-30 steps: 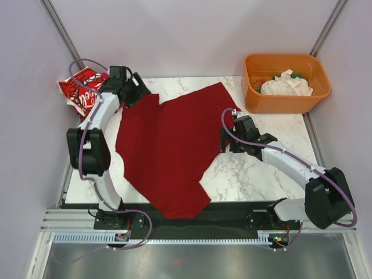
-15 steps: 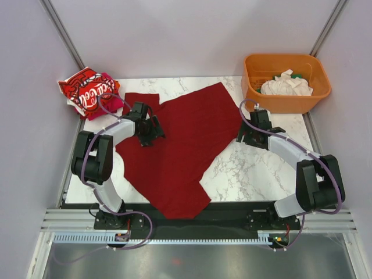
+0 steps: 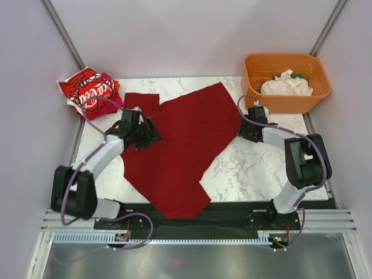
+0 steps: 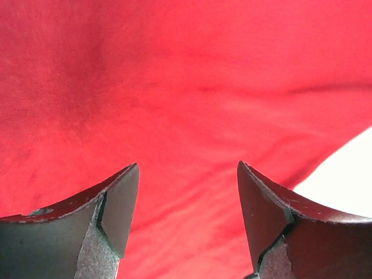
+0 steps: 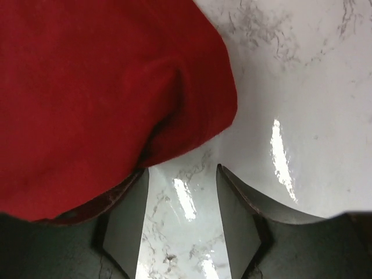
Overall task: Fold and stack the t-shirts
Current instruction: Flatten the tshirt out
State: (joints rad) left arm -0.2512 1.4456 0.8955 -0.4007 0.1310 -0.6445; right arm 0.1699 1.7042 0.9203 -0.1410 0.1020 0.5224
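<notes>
Here, left end effector [image 4: 188,165] agape, empty (over dark red t-shirt [image 3: 180,136]); right end effector [image 5: 182,170] likewise.

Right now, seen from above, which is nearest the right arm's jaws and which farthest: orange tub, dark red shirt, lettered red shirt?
1. dark red shirt, its corner at the jaws.
2. orange tub, just beyond, back right.
3. lettered red shirt, back-left corner.
</notes>
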